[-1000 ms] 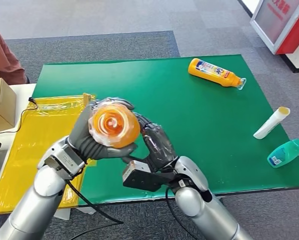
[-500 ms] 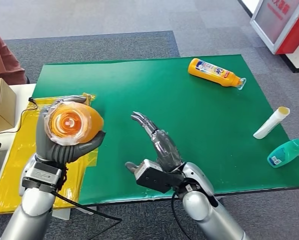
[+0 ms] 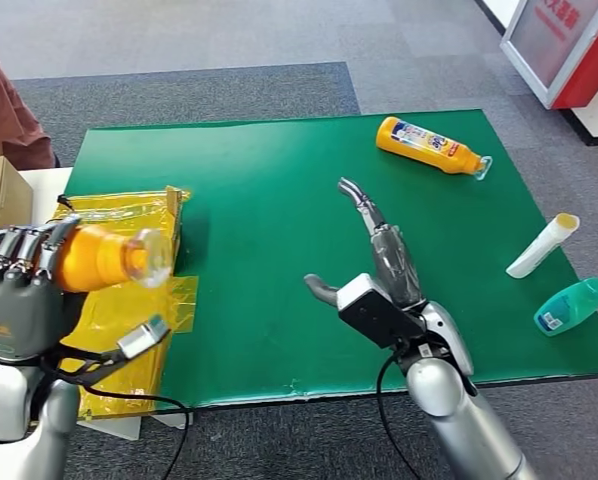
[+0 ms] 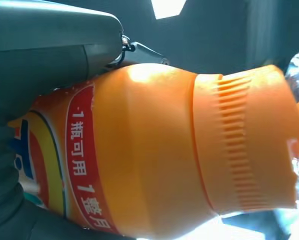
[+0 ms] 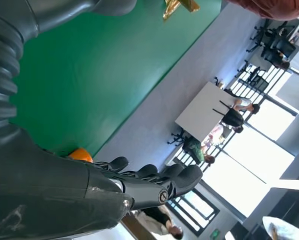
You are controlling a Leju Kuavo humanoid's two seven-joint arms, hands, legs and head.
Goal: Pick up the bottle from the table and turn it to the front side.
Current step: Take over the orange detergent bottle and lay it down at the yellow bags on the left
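Note:
My left hand (image 3: 17, 290) grips an orange bottle (image 3: 103, 256) at the left, above the yellow sheet (image 3: 122, 300), its clear-wrapped cap end pointing right. Close up in the left wrist view, the orange bottle (image 4: 148, 150) shows a red label band with white characters and a ribbed orange cap; my dark fingers (image 4: 46, 45) wrap its body. My right hand (image 3: 383, 265) is open over the green mat (image 3: 281, 180), fingers spread and holding nothing. In the right wrist view the right hand (image 5: 140, 185) is stretched out above the mat (image 5: 84, 75).
A second orange bottle (image 3: 430, 146) lies at the mat's far side. A white tube (image 3: 542, 246) and a teal bottle (image 3: 572, 305) lie near the right edge. A cardboard box (image 3: 2, 195) and a person's sleeve (image 3: 5, 110) are at far left.
My left hand has carried the orange bottle leftward and turned it, so its cap end now points right instead of facing the camera. My right hand has moved right and away, fingers open.

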